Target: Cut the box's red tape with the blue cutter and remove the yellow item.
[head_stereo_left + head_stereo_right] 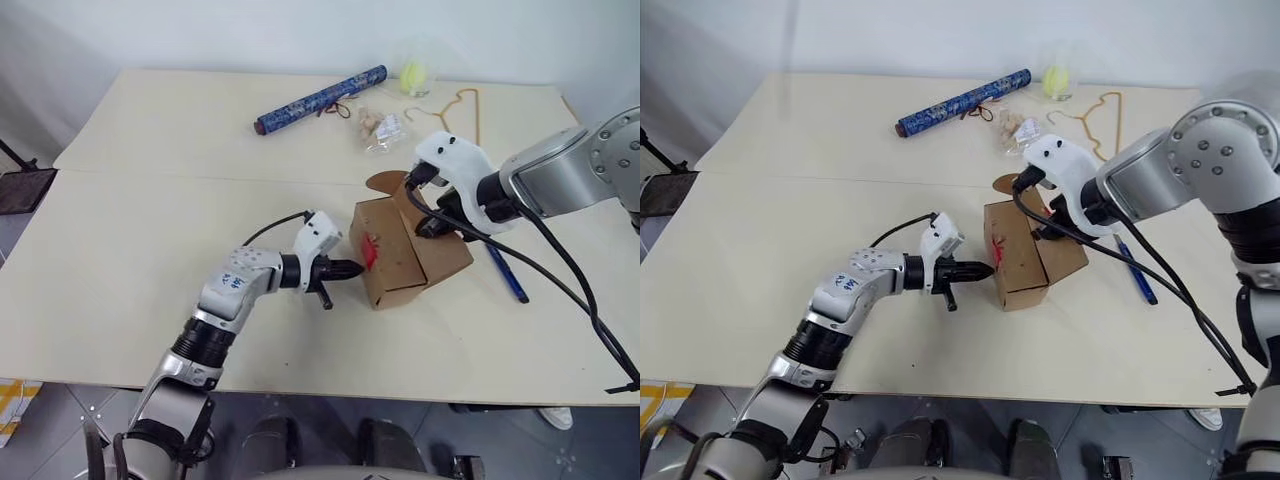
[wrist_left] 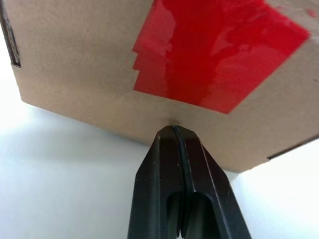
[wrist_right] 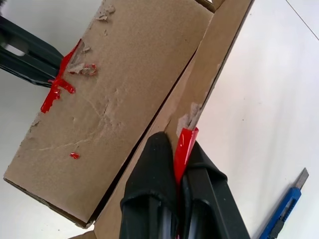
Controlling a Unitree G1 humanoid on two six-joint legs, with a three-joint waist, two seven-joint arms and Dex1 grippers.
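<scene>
The brown box [image 1: 400,255] lies in the middle of the table, with one tuck flap [image 1: 385,184] standing up at its far end. The red tape [image 2: 214,55] is on the long side face towards my left arm. My left gripper [image 2: 174,129] is shut, its tips touching that face just under the tape. My right gripper [image 3: 177,142] is shut on the edge of the box's long top flap, where a strip of red tape [image 3: 184,144] clings. The blue cutter [image 1: 508,272] lies loose on the table to the right of the box. The yellow item is hidden.
At the far side lie a long patterned blue roll [image 1: 320,100], a pale ball in clear wrap [image 1: 414,73], a small wrapped bundle [image 1: 380,128] and a tan wire hanger [image 1: 460,108]. The table's front edge [image 1: 330,392] is near.
</scene>
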